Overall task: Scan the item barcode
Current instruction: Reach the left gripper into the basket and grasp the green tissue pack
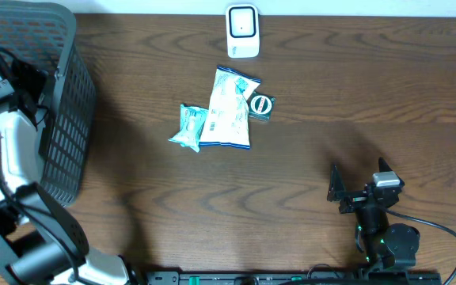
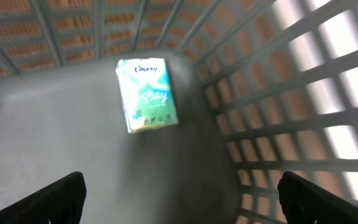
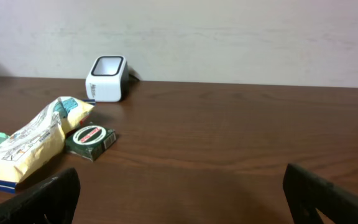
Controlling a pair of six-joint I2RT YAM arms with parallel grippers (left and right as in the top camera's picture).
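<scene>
Three items sit mid-table as I look at my feeds: a white-and-teal snack bag (image 1: 229, 111), a smaller teal packet (image 1: 188, 127) touching its left edge, and a little dark green box (image 1: 260, 105) tucked against its right side. The barcode scanner (image 1: 242, 32) stands near the far edge of the table (image 1: 355, 79), apart from that pile.

My left arm reaches into the grey mesh basket (image 1: 66, 119) at the left end of the table. On its wrist cam the left gripper (image 2: 180, 180) has its jaws spread wide with nothing between them, hanging over the basket floor. One more pack (image 2: 146, 94) lies flat in there (white and green, and the print's too blurry for me to read). It's close to the basket's side wall, out beyond the fingertips and not touching them.

The right gripper (image 3: 180, 171) is held well above the table near its front right. Its jaws are wide apart and empty too, and it points across the wood toward the scanner and the pile. It's well apart from all three items, with bare tabletop in between.
</scene>
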